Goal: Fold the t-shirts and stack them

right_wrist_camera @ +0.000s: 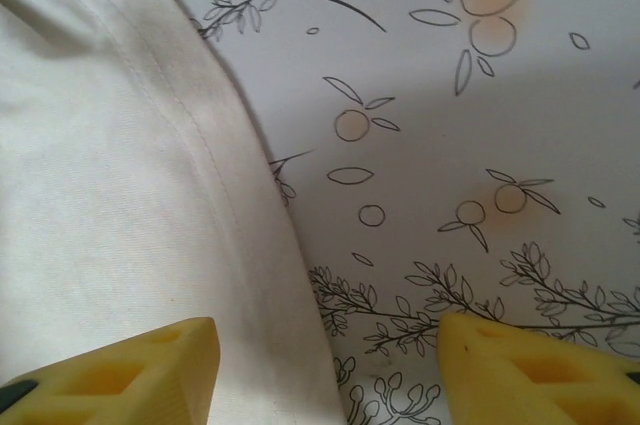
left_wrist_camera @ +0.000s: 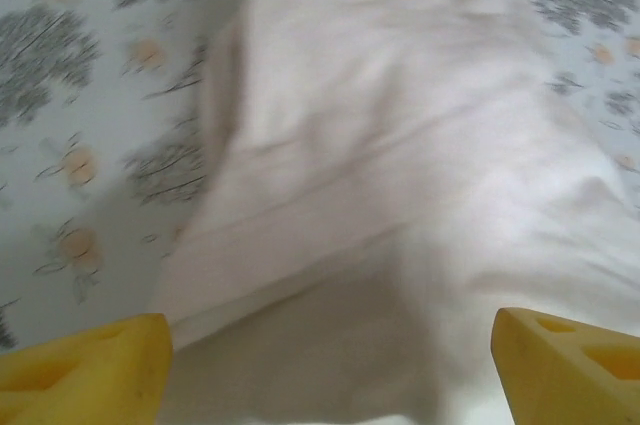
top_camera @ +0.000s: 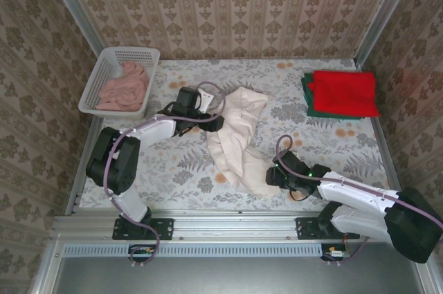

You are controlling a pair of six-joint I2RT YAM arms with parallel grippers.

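Your floral surface (top_camera: pixel 173 169) sits between wallpapered walls. From overhead, the red t-shirt (top_camera: pixel 344 92) lies folded on the green t-shirt (top_camera: pixel 306 100) at far right, and the cream t-shirt (top_camera: pixel 239 138) is crumpled mid-surface. The wrist views go closer: your left fingers (left_wrist_camera: pixel 85 370) are spread over cream cloth, your right fingers (right_wrist_camera: pixel 110 375) spread astride its hem. Both arms reach low and inward.

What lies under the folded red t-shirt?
A dark green t-shirt lies under the red t-shirt; its left and near edges stick out. Its middle is covered.
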